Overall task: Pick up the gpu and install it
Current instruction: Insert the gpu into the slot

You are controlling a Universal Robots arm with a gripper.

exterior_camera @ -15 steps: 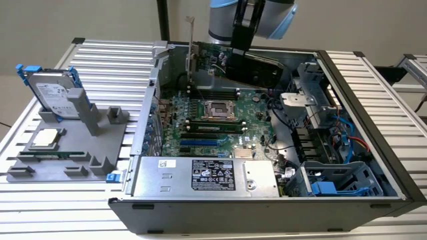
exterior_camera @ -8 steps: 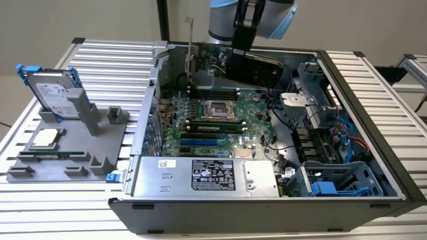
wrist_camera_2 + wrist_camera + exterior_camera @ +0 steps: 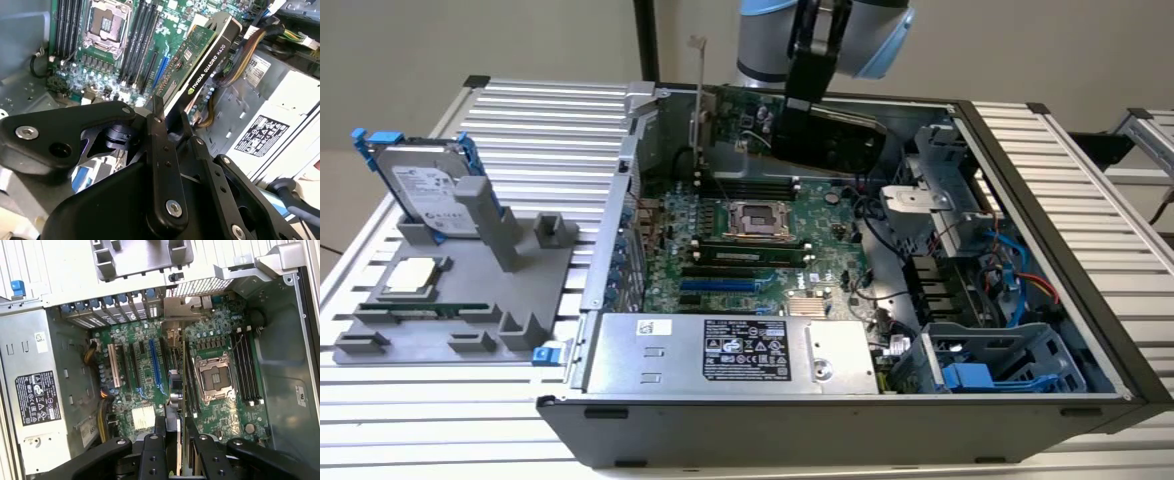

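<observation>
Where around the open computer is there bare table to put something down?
Bare ribbed table lies on the exterior view's right of the computer case, and also on the far and near sides of the grey fixture. Inside the case it is crowded: motherboard, cables, power supply, with the gpu held above by the gripper.

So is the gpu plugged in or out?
Out. The gripper holds the gpu up above the motherboard, its bracket poking over the case.
</observation>
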